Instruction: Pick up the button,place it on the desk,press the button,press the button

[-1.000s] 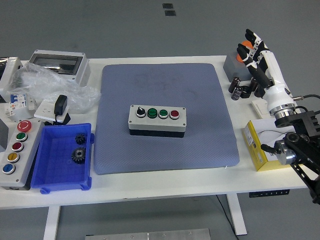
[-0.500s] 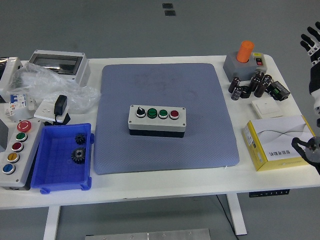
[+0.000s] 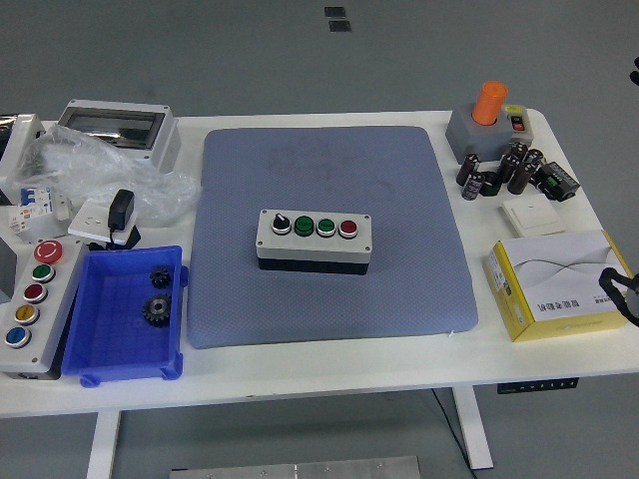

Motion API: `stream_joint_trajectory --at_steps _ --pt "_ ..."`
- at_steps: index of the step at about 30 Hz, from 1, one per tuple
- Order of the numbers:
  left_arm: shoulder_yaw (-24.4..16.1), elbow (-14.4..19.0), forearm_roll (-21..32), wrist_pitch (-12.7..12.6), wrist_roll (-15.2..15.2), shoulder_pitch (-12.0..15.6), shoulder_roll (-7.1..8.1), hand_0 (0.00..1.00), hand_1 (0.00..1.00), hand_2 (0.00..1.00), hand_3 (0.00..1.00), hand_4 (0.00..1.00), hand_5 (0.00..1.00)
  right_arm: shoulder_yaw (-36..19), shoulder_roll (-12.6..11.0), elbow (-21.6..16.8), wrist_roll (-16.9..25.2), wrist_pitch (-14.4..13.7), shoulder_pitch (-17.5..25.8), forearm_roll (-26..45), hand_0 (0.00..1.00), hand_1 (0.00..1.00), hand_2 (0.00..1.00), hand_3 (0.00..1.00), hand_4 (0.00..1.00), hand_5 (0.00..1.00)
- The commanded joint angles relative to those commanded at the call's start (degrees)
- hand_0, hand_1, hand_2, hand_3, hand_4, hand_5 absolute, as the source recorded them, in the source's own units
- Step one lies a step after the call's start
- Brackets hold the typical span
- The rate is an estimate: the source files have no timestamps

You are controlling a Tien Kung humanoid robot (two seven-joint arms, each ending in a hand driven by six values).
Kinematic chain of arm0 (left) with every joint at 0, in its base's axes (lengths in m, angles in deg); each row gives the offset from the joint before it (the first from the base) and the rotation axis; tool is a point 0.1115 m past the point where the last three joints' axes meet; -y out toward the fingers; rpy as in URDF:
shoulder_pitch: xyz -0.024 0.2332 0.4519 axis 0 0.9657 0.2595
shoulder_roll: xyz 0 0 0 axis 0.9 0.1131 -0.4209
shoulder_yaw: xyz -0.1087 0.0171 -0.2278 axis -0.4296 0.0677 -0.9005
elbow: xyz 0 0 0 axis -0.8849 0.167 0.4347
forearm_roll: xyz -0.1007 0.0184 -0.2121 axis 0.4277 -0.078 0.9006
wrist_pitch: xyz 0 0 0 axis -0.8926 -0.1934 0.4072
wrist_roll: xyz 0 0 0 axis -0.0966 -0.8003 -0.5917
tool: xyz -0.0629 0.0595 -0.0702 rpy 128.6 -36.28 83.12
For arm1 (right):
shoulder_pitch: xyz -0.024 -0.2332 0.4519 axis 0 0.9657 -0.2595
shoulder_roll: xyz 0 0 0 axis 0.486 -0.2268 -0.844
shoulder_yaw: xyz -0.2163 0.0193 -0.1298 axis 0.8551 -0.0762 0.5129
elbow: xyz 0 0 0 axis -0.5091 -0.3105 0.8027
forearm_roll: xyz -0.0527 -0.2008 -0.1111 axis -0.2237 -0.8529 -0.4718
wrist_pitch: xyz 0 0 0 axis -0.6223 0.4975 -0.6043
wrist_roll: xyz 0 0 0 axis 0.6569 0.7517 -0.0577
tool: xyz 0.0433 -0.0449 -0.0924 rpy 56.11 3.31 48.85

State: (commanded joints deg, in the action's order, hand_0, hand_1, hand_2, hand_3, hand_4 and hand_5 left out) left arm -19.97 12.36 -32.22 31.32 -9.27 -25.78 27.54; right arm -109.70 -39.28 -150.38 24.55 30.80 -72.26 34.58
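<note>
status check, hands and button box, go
Both hands out of frame. Button box upright on blue mat, centre of table, untouched. Nothing blocking it.

No text, label or number can be read: the print on the yellow box (image 3: 559,289) and the marks on the button box (image 3: 315,239) are too small.

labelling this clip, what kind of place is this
Probably a robotics or electrical test lab: a white table holds a grey push-button control box on a blue mat, a blue parts bin with gears, and loose capacitors.
</note>
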Motion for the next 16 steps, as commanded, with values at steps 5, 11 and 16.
stream_joint_trajectory --at_steps 5,11,16 --pt "0.6 -0.1 0.7 0.1 -0.2 0.2 0.02 0.671 0.670 0.650 0.661 0.739 0.407 0.4 0.2 0.2 -0.5 1.4 -0.2 0.6 0.772 0.712 0.751 0.729 0.998 0.998" --pt "0.7 -0.1 0.8 0.1 -0.3 0.1 0.12 0.671 0.669 0.652 0.665 0.744 0.419 0.8 0.2 0.6 -1.4 3.1 -0.4 0.9 0.776 0.712 0.754 0.733 0.998 0.998" --pt "0.8 -0.1 0.7 0.1 -0.4 0.1 -0.06 0.670 0.670 0.654 0.665 0.751 0.432 0.8 0.1 0.7 -1.9 4.1 -0.5 1.4 0.792 0.734 0.786 0.749 0.998 0.998"
